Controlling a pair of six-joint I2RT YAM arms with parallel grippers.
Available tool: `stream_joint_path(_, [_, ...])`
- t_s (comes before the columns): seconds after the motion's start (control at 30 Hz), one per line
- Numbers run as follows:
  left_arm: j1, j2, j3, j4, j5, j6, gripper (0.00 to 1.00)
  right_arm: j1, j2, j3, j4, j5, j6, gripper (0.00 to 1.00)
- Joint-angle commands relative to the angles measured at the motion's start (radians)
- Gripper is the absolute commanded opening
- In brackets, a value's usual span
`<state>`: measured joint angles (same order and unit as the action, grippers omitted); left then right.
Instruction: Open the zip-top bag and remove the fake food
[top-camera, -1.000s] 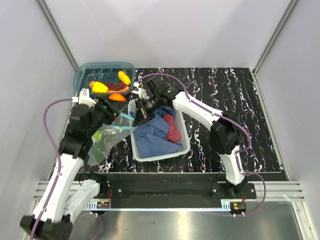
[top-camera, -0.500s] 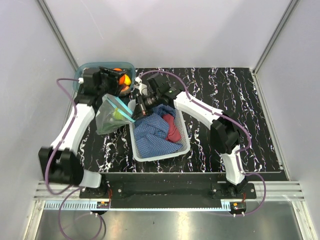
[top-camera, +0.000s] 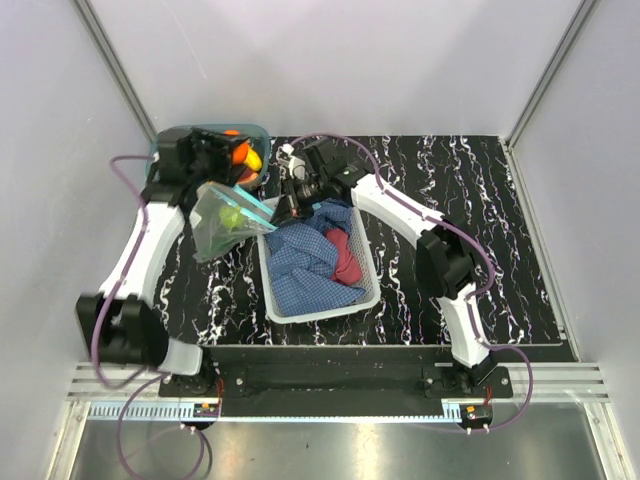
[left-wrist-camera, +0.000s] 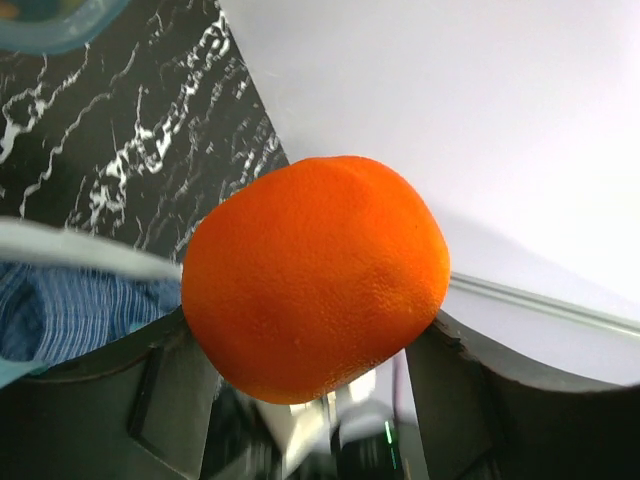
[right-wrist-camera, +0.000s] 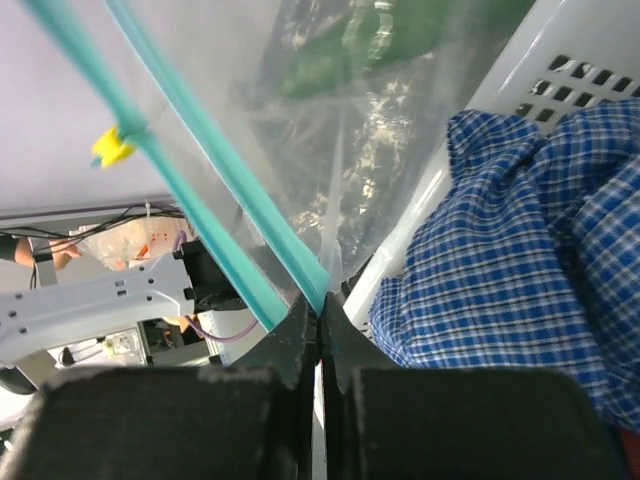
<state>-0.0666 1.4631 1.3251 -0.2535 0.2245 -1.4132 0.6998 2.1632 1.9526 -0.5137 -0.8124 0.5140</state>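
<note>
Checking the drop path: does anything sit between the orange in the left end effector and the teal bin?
Nothing visible does. The left end effector holds the orange above the open teal bin, with nothing crossing between them.

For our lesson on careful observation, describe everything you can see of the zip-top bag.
The zip-top bag is a clear, crinkly plastic pouch with a teal zip strip along its mouth and a small yellow tab on it. The two strip halves are parted, so the mouth is open. It is held up beside the white basket, pinched at the zip's end by the shut right gripper. A lime-green piece and a dark green piece show inside.
</note>
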Motion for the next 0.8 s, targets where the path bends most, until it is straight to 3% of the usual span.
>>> stream_joint_path(0.0, [0.059,-0.242,-0.113,0.040,0.073,-0.030,0.00,-0.022,0.030,0.068,-0.150,-0.038,-0.025,0.00])
stream_joint_path(0.13, [0.057,-0.444,-0.282,0.051,0.196,-0.191,0.00,-0.022,0.047,0.100,-0.164,-0.031,-0.029,0.00])
stream_joint_path(0.3, [0.021,-0.639,-0.454,0.117,0.197,-0.397,0.00,0.007,0.049,0.160,-0.200,-0.016,-0.051,0.00])
stream_joint_path(0.53, [-0.067,-0.665,-0.445,0.114,0.170,-0.411,0.00,0.073,0.073,0.249,-0.210,-0.031,-0.008,0.00])
stream_joint_path(0.67, [-0.059,-0.633,-0.383,0.140,0.105,-0.316,0.00,0.076,0.067,0.224,-0.209,-0.038,0.011,0.00])
stream_joint_path(0.77, [-0.027,-0.517,-0.265,0.145,0.096,-0.192,0.00,0.076,0.023,0.135,-0.191,-0.036,0.003,0.00])
